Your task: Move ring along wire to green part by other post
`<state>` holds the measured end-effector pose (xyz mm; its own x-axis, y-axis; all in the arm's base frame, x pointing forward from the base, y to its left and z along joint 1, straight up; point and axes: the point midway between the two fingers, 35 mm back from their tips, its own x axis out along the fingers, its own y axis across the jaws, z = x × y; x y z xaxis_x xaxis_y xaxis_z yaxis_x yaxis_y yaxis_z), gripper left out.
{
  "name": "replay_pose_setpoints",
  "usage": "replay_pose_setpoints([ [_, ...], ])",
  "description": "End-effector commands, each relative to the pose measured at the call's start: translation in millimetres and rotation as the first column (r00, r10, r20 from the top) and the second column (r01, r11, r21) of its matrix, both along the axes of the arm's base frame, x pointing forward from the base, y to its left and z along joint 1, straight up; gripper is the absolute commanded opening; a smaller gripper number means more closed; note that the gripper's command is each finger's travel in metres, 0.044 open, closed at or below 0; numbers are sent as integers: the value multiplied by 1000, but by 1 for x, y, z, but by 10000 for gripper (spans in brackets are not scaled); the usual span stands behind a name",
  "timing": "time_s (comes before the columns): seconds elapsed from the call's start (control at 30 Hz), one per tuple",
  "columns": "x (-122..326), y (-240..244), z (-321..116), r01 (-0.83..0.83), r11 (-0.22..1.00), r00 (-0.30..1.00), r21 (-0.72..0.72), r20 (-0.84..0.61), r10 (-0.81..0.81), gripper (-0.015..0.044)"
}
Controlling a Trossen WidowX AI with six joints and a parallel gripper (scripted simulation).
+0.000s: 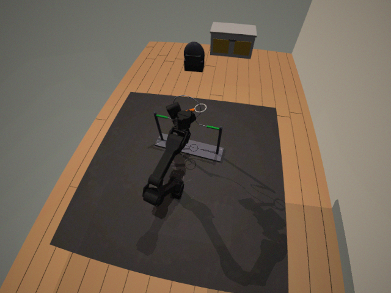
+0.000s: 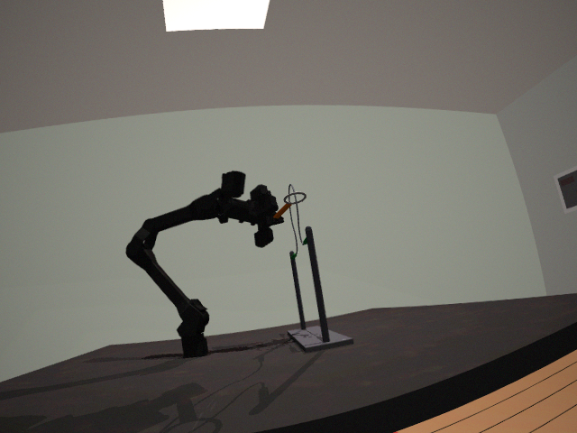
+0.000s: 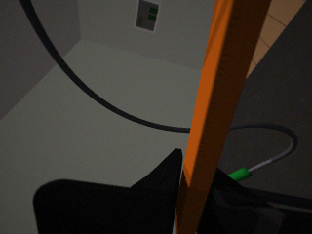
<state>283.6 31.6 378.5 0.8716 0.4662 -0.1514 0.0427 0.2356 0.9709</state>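
Plain room: plank floor (image 1: 252, 82) (image 2: 526, 400), backpack (image 1: 193, 58), low cabinet (image 1: 233, 30), framed picture (image 2: 569, 188) (image 3: 146, 16).

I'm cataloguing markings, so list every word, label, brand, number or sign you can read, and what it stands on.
No readable text anywhere.
The wall panel: patches too small and blurred to read.
The backpack: no legible label.
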Motion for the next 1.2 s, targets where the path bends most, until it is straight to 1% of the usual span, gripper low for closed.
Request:
replay_pose_setpoints([
  [0.0, 1, -1, -1, 4, 998, 1000, -56, -9, -5, -150],
  [0.57, 1, -4, -9, 7, 959, 998, -282, -54, -23, -150],
  [1.17, 1, -10, -17, 4, 863, 994, -506, -93, -59, -150],
])
